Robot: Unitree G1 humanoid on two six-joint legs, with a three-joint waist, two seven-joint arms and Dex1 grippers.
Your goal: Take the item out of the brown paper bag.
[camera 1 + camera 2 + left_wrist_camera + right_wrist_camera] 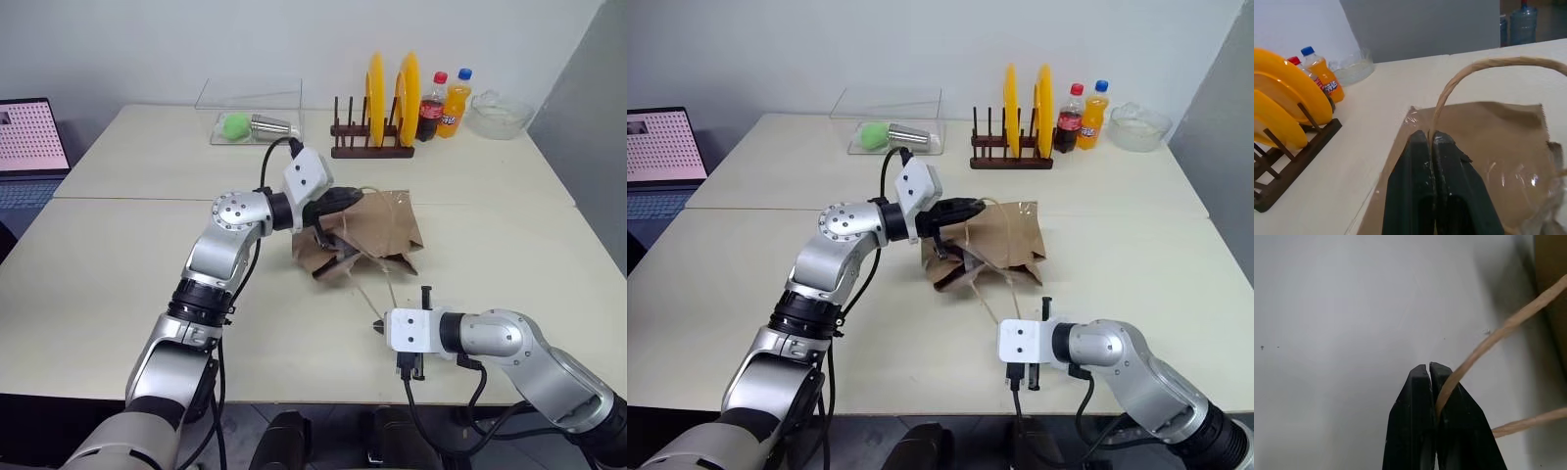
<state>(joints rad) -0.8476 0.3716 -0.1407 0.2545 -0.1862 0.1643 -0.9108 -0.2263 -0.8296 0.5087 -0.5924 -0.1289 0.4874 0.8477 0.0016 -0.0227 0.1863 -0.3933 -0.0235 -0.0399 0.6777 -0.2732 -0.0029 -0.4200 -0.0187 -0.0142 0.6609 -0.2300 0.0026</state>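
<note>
A pale tabletop (118, 255) is seen against a grey wall, a plate rack (370, 147) at its far edge. The brown paper bag (377, 230) lies crumpled mid-table. Each looped handle is pinched: one by the clenched left claw (1430, 138), the other by the clenched right claw (1429, 368).

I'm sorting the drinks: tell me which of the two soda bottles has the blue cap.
The orange soda bottle, right of the cola bottle, which has a red cap and dark contents.
</note>
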